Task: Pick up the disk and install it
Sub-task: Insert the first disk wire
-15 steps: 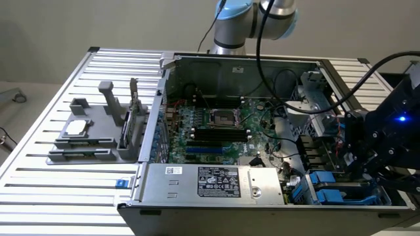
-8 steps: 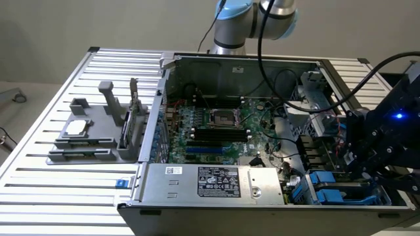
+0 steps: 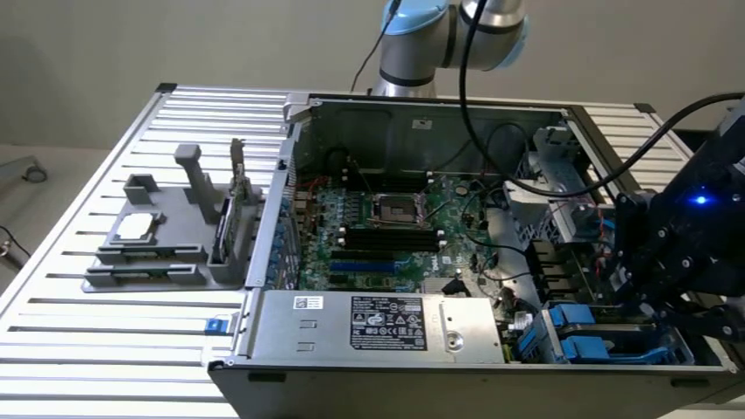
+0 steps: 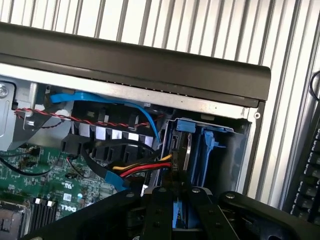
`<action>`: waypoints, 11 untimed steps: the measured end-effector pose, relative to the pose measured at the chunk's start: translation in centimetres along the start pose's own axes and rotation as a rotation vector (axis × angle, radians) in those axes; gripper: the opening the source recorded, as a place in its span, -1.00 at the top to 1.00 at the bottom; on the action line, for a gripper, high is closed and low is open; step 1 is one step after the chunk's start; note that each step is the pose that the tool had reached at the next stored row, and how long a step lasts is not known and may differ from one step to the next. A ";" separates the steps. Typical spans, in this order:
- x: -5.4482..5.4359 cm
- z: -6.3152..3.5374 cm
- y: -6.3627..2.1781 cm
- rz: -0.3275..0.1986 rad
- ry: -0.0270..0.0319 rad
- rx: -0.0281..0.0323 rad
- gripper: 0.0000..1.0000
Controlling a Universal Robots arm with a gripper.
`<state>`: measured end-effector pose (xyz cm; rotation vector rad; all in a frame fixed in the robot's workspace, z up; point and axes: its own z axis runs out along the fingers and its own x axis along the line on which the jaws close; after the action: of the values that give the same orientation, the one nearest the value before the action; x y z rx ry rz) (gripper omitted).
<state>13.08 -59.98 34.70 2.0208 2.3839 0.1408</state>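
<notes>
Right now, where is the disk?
The disk sits on edge in the gripper, in the blue cage at the corner of the case, on the exterior view's right.

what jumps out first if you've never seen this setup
The open computer case lies on the slatted table, its green motherboard bared in the middle. At the exterior view's right, the black claw reaches into the case's near corner, clamped on the blue-framed disk, which stands among the blue drive bays.
</notes>
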 end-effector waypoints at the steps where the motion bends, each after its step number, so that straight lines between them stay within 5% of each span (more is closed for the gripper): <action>1: 0.1 0.03 0.02 0.003 -0.0006 -0.0002 0.66; 11: 0.3 0.33 0.12 0.103 -0.0124 -0.0044 0.66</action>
<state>13.17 -59.61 34.39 2.1368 2.2703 0.1341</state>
